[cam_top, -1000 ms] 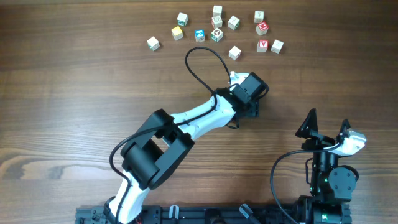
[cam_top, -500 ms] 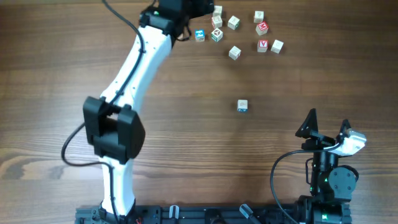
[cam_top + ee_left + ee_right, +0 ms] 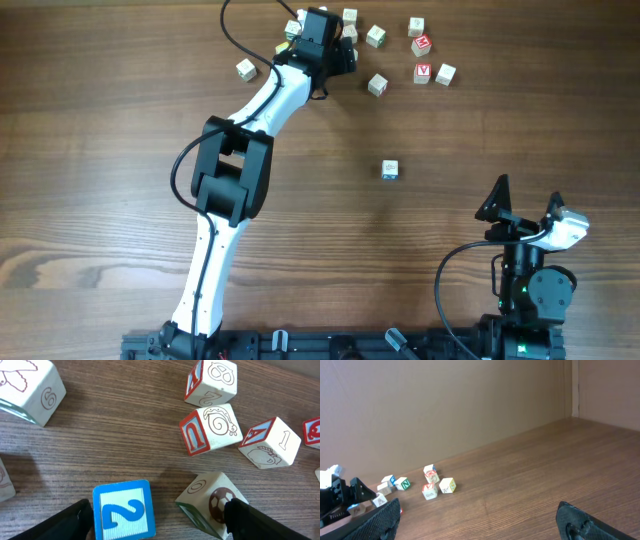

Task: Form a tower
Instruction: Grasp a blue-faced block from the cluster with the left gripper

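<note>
The tower [image 3: 390, 170] stands alone at mid-table. From above it shows a pale top with blue at its near edge, and how many cubes it holds I cannot tell. My left gripper [image 3: 338, 52] hovers low over the cluster of loose cubes at the far edge. In the left wrist view this gripper [image 3: 160, 522] is open. A blue "2" cube [image 3: 125, 515] lies just inside its left finger and a football cube [image 3: 212, 505] just inside its right finger. My right gripper [image 3: 525, 205] [image 3: 477, 512] stands open and empty at the near right.
Loose letter cubes lie scattered along the far edge, among them a red "V" cube [image 3: 421, 72], a pale cube [image 3: 376, 85] and another [image 3: 246, 69]. The left wrist view shows a red "U" cube [image 3: 207, 427] and an "A" cube [image 3: 270, 442]. A brown wall [image 3: 445, 405] backs the table.
The left arm has left the mid-table spot, where the tower now stands alone. It swung to the far edge and now sits over the cube cluster with its jaws wide. The right arm has not moved.
</note>
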You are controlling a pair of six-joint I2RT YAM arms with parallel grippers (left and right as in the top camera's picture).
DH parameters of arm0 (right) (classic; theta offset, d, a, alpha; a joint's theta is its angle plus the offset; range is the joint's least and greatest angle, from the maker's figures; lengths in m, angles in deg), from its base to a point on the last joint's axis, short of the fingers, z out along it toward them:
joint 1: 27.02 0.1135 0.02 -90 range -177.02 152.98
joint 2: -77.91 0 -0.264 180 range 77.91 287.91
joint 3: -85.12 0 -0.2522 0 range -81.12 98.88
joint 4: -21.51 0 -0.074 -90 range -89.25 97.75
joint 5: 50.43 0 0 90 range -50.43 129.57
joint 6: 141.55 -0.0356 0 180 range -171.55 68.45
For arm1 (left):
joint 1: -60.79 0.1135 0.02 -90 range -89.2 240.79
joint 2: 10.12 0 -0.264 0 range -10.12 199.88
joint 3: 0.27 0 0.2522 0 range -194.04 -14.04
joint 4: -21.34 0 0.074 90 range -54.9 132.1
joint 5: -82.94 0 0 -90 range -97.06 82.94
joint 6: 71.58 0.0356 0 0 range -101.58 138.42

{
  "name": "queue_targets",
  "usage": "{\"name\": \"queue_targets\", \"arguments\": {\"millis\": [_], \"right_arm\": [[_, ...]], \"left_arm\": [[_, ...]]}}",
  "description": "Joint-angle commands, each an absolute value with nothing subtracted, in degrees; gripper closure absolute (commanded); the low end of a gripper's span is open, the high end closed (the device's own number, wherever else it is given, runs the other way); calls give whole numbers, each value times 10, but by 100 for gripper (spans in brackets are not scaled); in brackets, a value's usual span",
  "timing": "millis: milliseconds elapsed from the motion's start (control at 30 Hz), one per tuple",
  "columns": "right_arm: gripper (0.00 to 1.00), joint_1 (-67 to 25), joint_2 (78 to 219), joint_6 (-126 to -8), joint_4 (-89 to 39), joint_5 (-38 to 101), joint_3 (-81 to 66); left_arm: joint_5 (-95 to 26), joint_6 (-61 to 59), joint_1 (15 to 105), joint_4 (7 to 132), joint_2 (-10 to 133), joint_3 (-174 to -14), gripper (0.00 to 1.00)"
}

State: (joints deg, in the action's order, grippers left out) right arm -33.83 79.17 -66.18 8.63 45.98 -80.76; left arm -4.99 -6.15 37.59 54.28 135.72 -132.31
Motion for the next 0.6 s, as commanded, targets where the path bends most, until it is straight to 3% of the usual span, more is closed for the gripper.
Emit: {"name": "queue_targets", "arguments": {"millis": [0, 33, 100, 133, 200, 300, 400, 500, 567], "right_arm": [[0, -340, 788, -652, 88, 459, -808], [0, -340, 788, -652, 88, 459, -808], [0, -340, 788, -652, 88, 459, -808], [0, -340, 788, -652, 88, 459, -808], [0, -340, 788, -652, 88, 459, -808], [0, -340, 788, -652, 88, 459, -808], [0, -340, 788, -652, 88, 459, -808], [0, -340, 788, -652, 88, 459, -808], [0, -340, 788, -652, 88, 459, -808]], "left_arm": [[-32, -64, 378, 556, 1383, -1324, 15], [-24, -65, 378, 551, 1383, -1324, 29], [-24, -65, 379, 551, 1383, -1324, 33], [-25, -65, 379, 550, 1383, -1324, 21], [-24, -65, 379, 537, 1381, -1325, 14], [-24, -65, 383, 526, 1381, -1325, 17], [-24, -98, 386, 515, 1381, -1325, 7], [-25, -145, 392, 487, 1381, -1325, 9], [-25, -145, 392, 481, 1381, -1324, 16]]}}
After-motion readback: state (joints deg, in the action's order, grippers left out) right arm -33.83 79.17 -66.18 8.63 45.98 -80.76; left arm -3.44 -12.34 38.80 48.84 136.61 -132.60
